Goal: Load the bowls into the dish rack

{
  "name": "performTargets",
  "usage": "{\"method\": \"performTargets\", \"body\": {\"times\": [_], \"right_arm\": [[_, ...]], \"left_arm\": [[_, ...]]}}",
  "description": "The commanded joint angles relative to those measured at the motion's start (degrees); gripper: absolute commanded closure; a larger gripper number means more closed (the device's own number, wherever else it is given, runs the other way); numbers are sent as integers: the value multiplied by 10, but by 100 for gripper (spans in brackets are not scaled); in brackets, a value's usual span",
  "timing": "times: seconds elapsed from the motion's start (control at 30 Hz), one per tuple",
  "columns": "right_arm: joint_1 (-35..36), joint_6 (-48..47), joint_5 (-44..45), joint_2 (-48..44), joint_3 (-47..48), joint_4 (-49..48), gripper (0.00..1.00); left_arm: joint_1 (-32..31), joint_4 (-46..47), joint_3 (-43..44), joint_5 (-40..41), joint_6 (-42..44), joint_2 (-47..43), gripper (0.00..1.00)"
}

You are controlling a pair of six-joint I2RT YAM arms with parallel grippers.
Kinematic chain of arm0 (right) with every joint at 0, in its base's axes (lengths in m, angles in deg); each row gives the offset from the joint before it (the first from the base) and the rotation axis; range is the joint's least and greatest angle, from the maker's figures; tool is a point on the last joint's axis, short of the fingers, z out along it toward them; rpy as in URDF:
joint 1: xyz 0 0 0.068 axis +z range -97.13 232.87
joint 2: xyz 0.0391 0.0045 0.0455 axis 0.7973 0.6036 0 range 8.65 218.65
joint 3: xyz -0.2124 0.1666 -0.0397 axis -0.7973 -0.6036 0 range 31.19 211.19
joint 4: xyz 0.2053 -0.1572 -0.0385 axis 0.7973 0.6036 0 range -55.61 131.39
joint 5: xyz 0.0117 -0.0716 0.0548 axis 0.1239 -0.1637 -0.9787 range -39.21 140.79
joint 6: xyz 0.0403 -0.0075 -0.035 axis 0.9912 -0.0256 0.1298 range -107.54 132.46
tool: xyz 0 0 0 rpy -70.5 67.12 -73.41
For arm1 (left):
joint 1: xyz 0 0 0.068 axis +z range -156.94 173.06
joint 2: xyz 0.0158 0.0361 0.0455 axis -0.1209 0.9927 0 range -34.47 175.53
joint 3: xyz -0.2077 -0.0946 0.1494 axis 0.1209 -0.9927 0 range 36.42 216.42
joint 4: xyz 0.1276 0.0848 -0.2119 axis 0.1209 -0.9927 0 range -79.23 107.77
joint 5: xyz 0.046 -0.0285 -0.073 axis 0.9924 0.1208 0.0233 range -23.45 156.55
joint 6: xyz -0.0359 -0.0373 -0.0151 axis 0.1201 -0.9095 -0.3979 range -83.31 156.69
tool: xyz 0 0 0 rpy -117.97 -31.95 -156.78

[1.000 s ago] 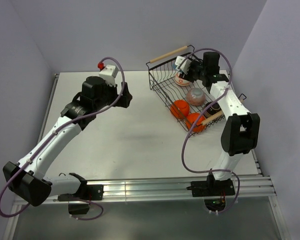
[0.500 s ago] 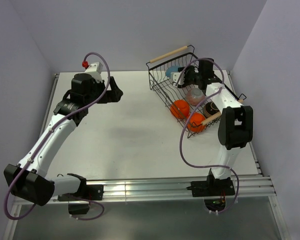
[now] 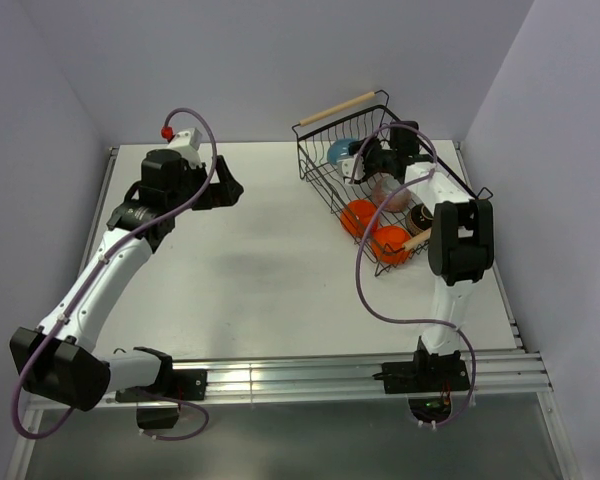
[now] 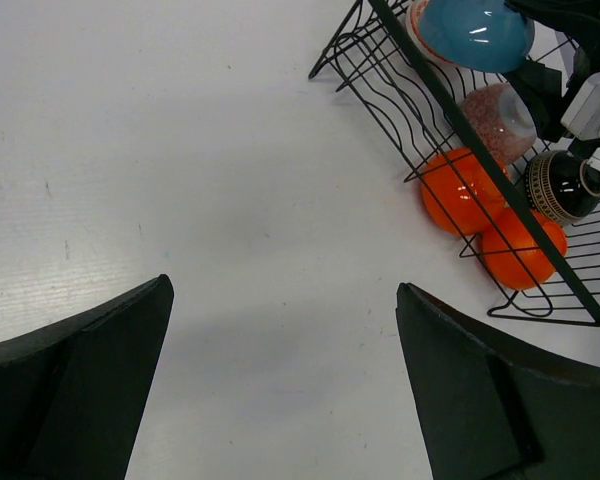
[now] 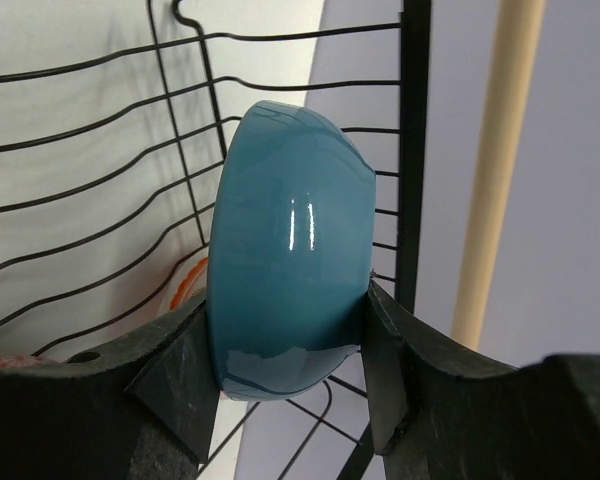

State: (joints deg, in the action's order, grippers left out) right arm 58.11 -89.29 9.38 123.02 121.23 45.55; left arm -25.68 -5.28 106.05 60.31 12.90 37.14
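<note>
Blue bowl (image 5: pixel 285 250): pinched in your right gripper (image 5: pixel 285 340), now lowered into dish rack's (image 5: pixel 412 100) far corner; likely last. Left gripper (image 4: pixel 280 380) spread, idle.

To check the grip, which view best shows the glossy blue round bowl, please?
Right wrist: the glossy blue round bowl fills it, clamped between the fingers. Left wrist cuts it off; top external shows a speck.

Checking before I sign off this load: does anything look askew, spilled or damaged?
Nothing looks spilled or damaged. Only the blue bowl stands on edge inside the dish rack, beside its far wooden handle. The right gripper is clamped on it, so that looks like placement under way rather than a slip.
</note>
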Motion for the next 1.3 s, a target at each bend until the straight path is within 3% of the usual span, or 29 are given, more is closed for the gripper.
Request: {"method": "performTargets", "body": {"times": [0.0,0.77,1.03,1.13,1.27], "right_arm": [[6,-33,-10,0,32,8,100],[26,-54,2,19,-1,-4,100],[29,-63,12,32,-7,-11,94],[34,-66,18,38,-8,-17,87],[39,-69,36,46,0,-7,57]], "left_arm": [[6,20,-5,-10,-8,-1,0],[32,26,-1,-19,-16,33,1],[37,25,-5,-24,-15,36,1],[39,24,-4,-24,-14,41,0],[42,24,-5,-24,-11,42,1]]}}
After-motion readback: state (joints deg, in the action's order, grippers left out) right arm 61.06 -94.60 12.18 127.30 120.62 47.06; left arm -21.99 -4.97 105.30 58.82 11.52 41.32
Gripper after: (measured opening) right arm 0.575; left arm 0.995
